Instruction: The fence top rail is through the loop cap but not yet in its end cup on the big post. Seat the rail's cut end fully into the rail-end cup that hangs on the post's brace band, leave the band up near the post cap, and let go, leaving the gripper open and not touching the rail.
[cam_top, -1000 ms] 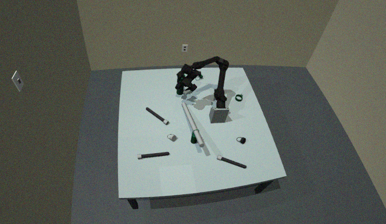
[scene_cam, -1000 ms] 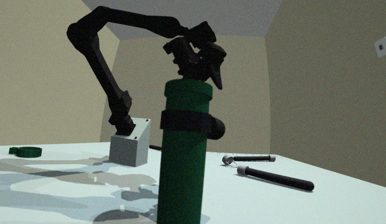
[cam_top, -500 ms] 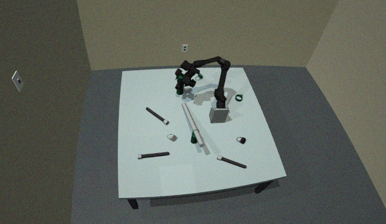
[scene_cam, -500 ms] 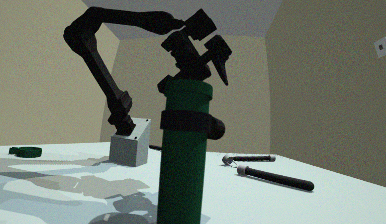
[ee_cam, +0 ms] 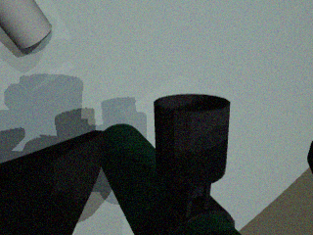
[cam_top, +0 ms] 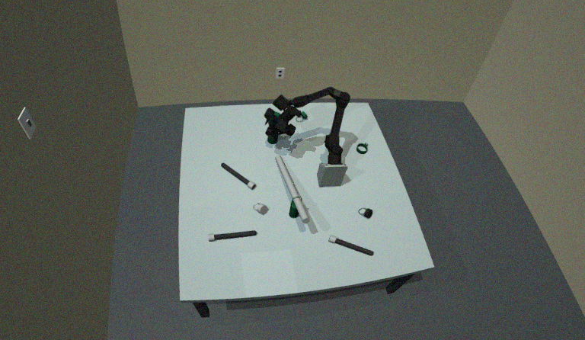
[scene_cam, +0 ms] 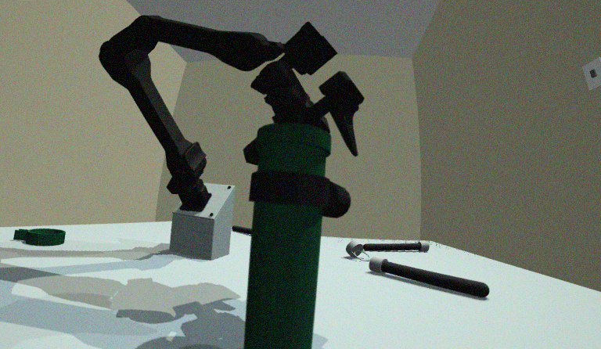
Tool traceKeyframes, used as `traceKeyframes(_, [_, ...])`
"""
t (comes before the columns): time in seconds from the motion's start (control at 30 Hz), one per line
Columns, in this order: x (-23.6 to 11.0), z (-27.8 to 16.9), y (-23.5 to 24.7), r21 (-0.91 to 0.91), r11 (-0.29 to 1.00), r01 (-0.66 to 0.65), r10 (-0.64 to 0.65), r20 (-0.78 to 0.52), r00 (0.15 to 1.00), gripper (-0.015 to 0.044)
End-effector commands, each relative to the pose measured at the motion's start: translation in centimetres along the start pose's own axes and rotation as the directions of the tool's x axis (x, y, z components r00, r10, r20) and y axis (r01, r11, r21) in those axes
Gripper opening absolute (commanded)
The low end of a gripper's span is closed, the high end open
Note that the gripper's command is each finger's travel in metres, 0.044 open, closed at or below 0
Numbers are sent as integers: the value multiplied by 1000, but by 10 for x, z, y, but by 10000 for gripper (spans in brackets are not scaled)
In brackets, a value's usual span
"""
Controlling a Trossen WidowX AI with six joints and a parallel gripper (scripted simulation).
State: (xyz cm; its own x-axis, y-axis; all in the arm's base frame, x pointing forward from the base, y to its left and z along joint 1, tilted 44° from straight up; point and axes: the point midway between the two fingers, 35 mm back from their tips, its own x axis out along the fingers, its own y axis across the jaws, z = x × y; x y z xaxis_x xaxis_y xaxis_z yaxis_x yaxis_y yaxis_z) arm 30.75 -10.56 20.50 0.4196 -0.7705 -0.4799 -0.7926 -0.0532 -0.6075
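The big green post [scene_cam: 286,257] [cam_top: 272,138] [ee_cam: 128,155] stands upright at the back of the white table [cam_top: 215,271]. Its dark brace band [scene_cam: 283,188] sits just under the post cap [scene_cam: 294,138], with the dark rail-end cup [scene_cam: 337,199] [ee_cam: 192,129] hanging on it, empty. The white rail [cam_top: 289,184] lies on the table apart from the post, through the green loop cap [cam_top: 292,210]; its cut end [ee_cam: 22,8] shows in the wrist view. My gripper [cam_top: 276,125] [scene_cam: 301,150] [ee_cam: 207,145] is open and empty, fingers on either side of the post top.
The arm's grey base block [cam_top: 332,174] [scene_cam: 201,230] stands right of the rail. Dark rods with pale tips [cam_top: 238,175] [cam_top: 231,235] [cam_top: 350,245] [scene_cam: 429,277] lie about. A green ring [cam_top: 362,145] [scene_cam: 41,236], a white ring [cam_top: 260,208] and a black ring [cam_top: 366,212] lie loose.
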Motion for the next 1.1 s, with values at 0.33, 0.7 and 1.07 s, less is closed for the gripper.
traceKeyframes(0.33, [24, 3, 2, -10, 1000, -9, 9, 4, 1000, 440])
traceKeyframes(0.7, [42, 3, 2, -10, 1000, -8, 8, 3, 1000, 440])
traceKeyframes(1.07, [60, 1, 3, -11, 1000, -3, 3, -1, 1000, 440])
